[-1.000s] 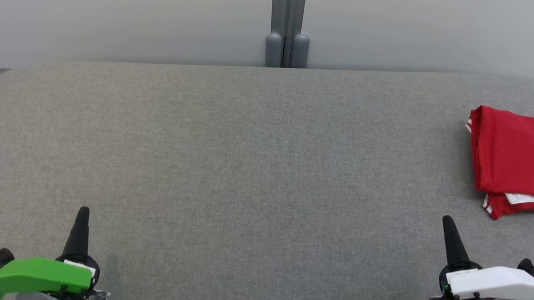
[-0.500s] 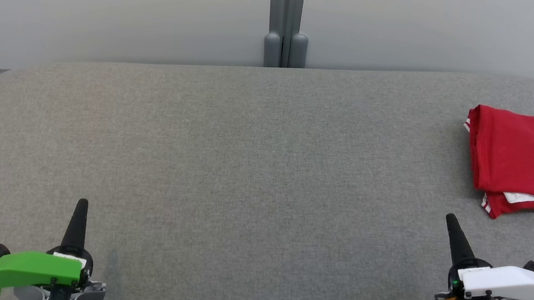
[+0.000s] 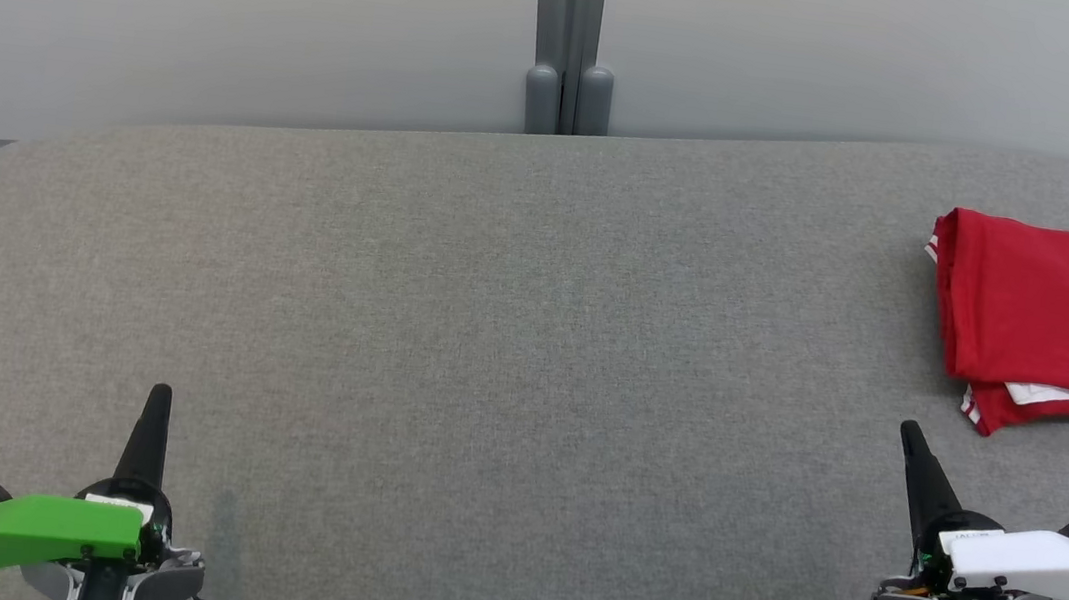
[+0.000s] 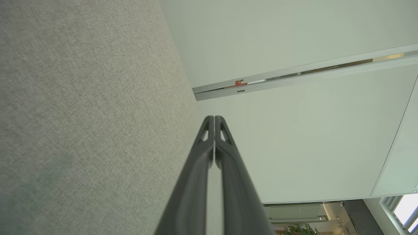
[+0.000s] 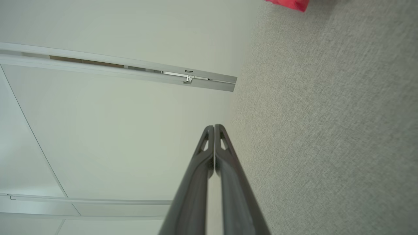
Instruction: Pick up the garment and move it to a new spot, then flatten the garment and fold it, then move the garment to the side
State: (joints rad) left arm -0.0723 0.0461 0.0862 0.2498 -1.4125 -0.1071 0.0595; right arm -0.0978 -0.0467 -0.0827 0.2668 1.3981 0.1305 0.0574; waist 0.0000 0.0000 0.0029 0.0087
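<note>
Shirt: the red sports shirt with a dark number edged in white (image 3: 1047, 308) lies folded at the far right of the big grey cloth-covered table (image 3: 490, 335), well apart from both grippers. Its right part runs off the edge of the head view. A red corner of it peeks in at the top of the right wrist view (image 5: 287, 4).

Left gripper: the gripper with the green cover (image 3: 157, 408) sits low on the left. Its two dark fingers are pressed tight together and hold nothing (its wrist view shows no gap at the tips (image 4: 214, 119)).

Right gripper: the gripper with the white cover (image 3: 915, 454) sits low on the right, near the shirt but not touching it. It is pinched closed too, with nothing in it (image 5: 214, 128).

Done: the shirt looks folded and put to the side, so I think nearly all the job is finished.

Left to do: maybe nothing. A little white bit sticks out under the top layer, so the fold is not quite neat.

Changed: a second ago both gripper bodies sat a bit lower and closer in; now they are higher and further out. The shirt and the grey post on the pale wall (image 3: 565, 42) both slid a tiny bit left together, so the camera moved, not the shirt.
</note>
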